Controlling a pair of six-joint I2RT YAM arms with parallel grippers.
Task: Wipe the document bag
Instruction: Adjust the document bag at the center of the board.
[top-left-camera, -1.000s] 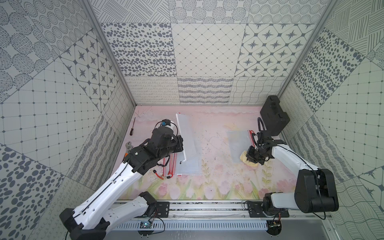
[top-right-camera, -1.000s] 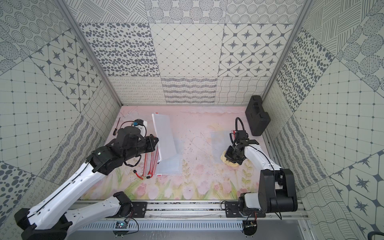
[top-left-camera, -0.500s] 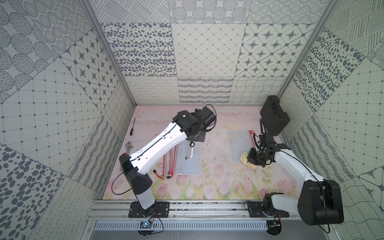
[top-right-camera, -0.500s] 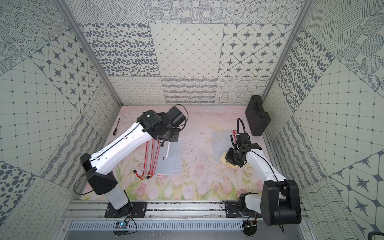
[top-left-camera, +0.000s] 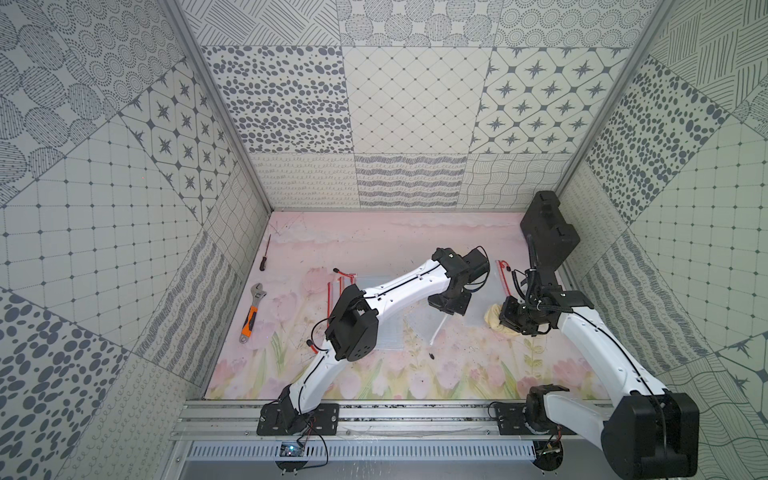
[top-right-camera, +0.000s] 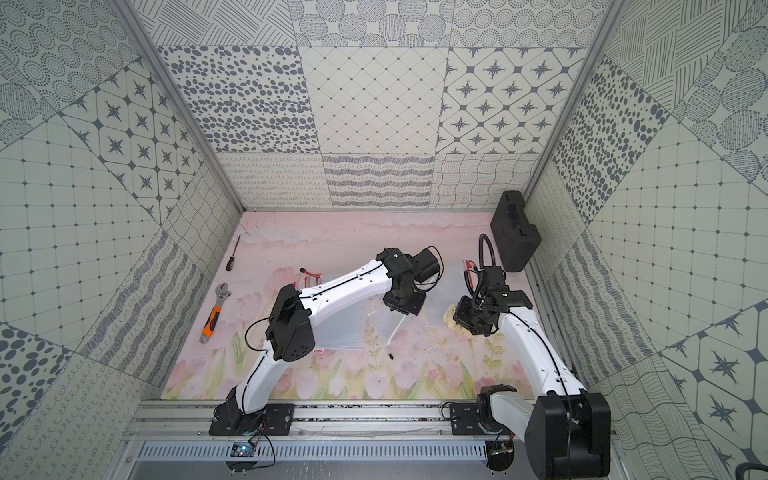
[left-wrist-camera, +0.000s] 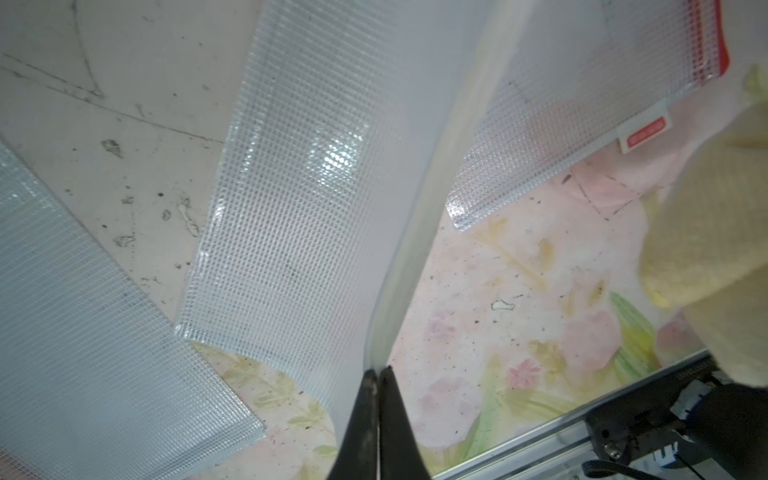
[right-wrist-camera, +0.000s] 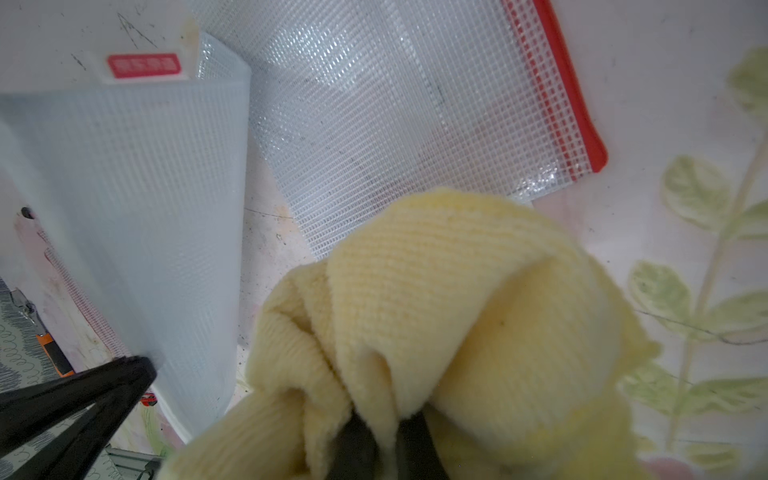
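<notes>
My left arm has swung from the left side right across the middle, and it has brought a document bag (left-wrist-camera: 311, 187) along. My left claw (left-wrist-camera: 377, 374) is pinched tight on the bag's edge, so the bag hangs curled from it, close to my other arm. My right claw (right-wrist-camera: 382, 432) is squeezed on the yellow cloth (right-wrist-camera: 457, 291) and has hardly moved. The cloth sits just beside a second bag (right-wrist-camera: 395, 104), which lies flat on the surface (top-left-camera: 374, 241). I think the held bag is now near enough to rub. It looks floppy, so the cloth should press gently.
</notes>
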